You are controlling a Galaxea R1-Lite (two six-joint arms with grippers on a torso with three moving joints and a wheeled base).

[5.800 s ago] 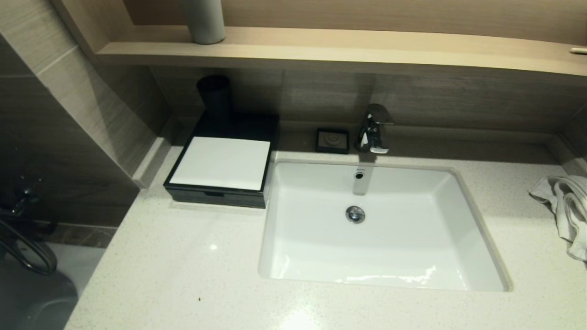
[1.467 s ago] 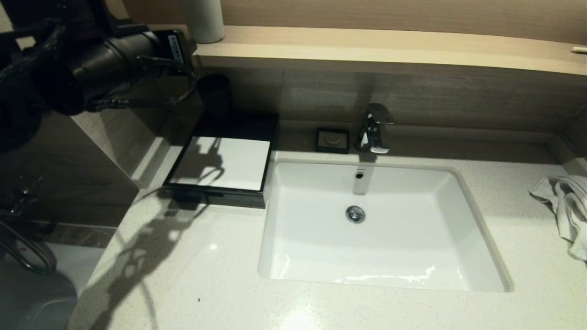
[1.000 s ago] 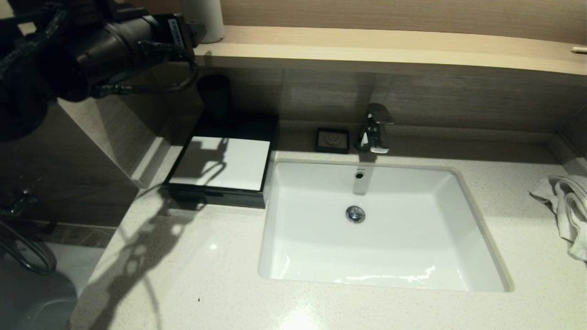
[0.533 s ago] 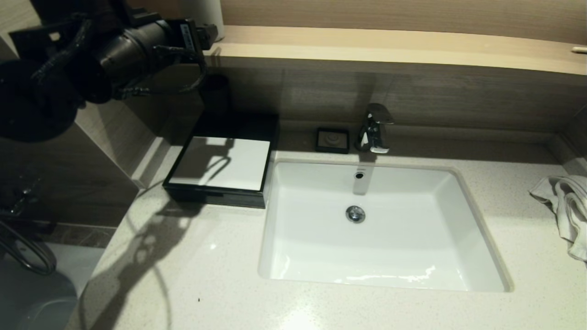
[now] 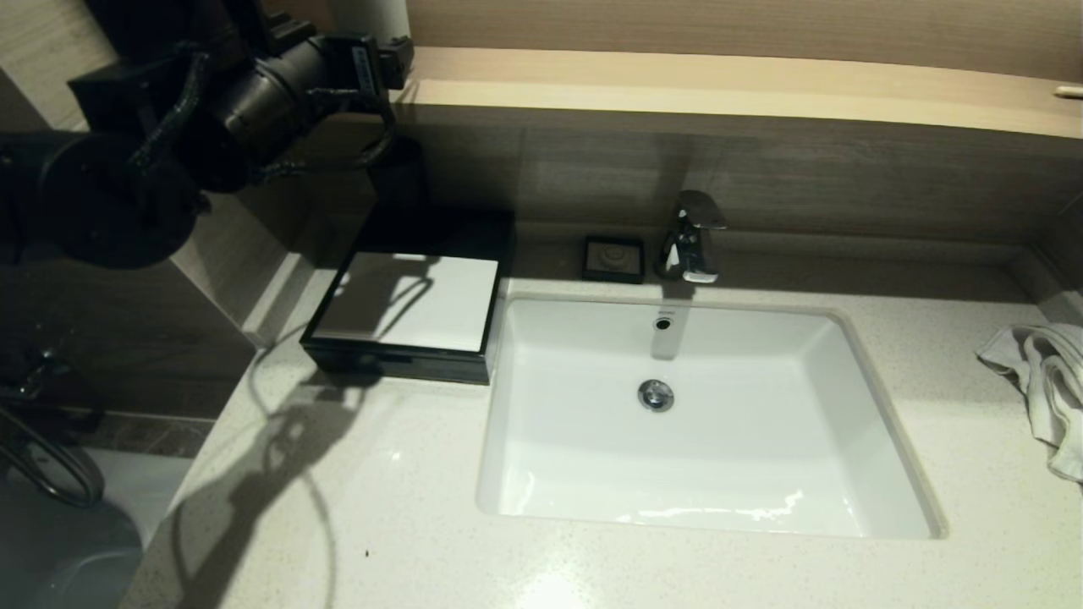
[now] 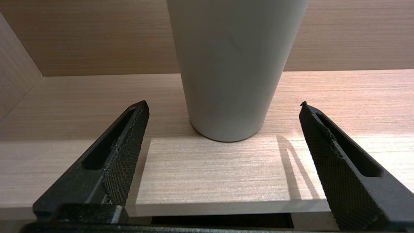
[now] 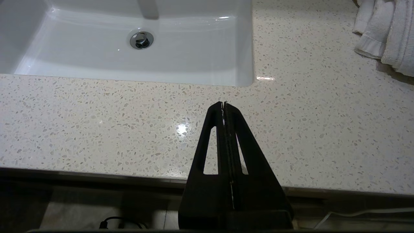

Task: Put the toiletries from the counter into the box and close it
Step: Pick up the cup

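The box (image 5: pixel 406 304), black with a white top panel, sits at the back left of the counter (image 5: pixel 381 507), its front drawer shut. No toiletries show in any view. My left arm (image 5: pixel 254 101) is raised at the upper left, level with the wooden shelf (image 5: pixel 719 89). My left gripper (image 6: pixel 223 105) is open above the shelf's front edge. A grey cup (image 6: pixel 233 64) stands just beyond and between its fingertips, untouched. My right gripper (image 7: pixel 223 103) is shut on nothing, low over the counter's front edge.
The white sink basin (image 5: pixel 558 474) fills the middle of the counter. A chrome tap (image 5: pixel 689 237) and a small black dish (image 5: pixel 613 258) stand behind it. A white towel (image 5: pixel 1045 389) lies at the right edge. A black cup (image 5: pixel 398 178) stands behind the box.
My left arm has come into view and swung right and forward toward the shelf's grey cup. Its shadow has slid rightward over the box. The box and sink have not moved.
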